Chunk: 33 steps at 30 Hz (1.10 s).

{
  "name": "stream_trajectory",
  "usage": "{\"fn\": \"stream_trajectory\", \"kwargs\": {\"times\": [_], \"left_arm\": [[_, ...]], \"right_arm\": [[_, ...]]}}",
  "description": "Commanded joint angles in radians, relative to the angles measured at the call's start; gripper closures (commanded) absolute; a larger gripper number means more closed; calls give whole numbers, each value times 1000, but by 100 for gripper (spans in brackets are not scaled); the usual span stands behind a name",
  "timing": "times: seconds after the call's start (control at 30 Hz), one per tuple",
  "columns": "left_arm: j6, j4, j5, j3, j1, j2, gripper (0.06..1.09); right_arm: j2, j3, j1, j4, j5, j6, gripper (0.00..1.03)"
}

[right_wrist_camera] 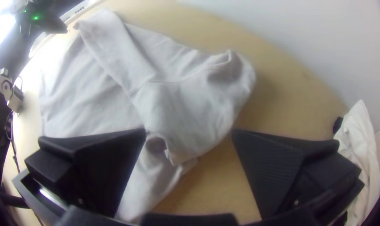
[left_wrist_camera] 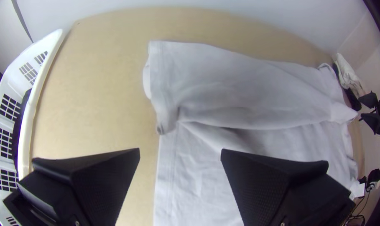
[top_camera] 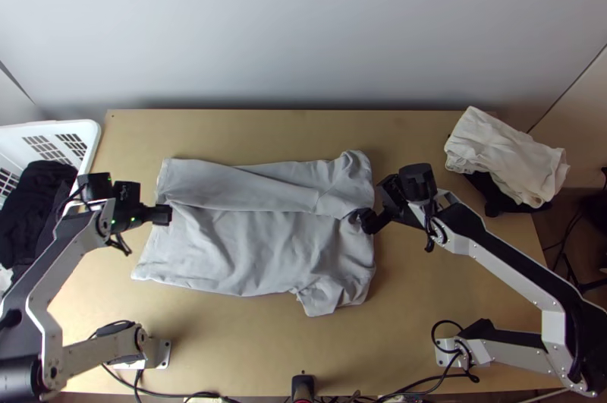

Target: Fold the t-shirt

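1. Nearest the camera in the left wrist view: black fingers (left_wrist_camera: 100, 180) of the left gripper (top_camera: 164, 214), wide apart, one at lower left of the frame, one at lower right. Top view puts this gripper at the t-shirt's left edge.
2. Right gripper (top_camera: 375, 206), top view: at the shirt's right edge, right of centre frame. Right wrist view has its fingers (right_wrist_camera: 108, 167) likewise wide apart.
3. Grey t-shirt (top_camera: 250, 247): on the table (top_camera: 417, 141), centre of the top view. Lower part spread flat with slight creases; upper part folded over in a long strip. Upper right corner rumpled; a sleeve (top_camera: 326, 297) juts from the lower edge, right of centre.
4. White basket (top_camera: 92, 141), left edge of the top view, dark cloth (top_camera: 30, 198) inside.
5. Cream cloth (top_camera: 497, 152), bunched, upper right, on top of something black (top_camera: 493, 194).
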Motion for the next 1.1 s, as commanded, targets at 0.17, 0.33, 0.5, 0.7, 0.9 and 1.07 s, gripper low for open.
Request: {"fn": "stream_trajectory", "kwargs": {"times": [0.17, 0.33, 0.5, 0.7, 0.9, 1.07], "left_arm": [[204, -479, -1, -2, 131, -238, 11], [216, -549, -24, -27, 162, -241, 11], [242, -557, -67, -80, 162, -244, 15], [251, -538, -78, -125, 162, -232, 20], [259, -508, -79, -143, 162, -201, 32], [279, -499, -76, -166, 165, -167, 70]], "right_arm": [[-110, 86, 38, -158, -1, 29, 4], [-140, 92, 107, -250, 0, 29, 4], [-170, 96, 144, -289, 28, 29, 4], [-196, 93, 187, -360, 33, 35, 4], [-212, 95, 225, -417, 31, 40, 4], [-213, 55, 293, -466, 31, 31, 4]]}}
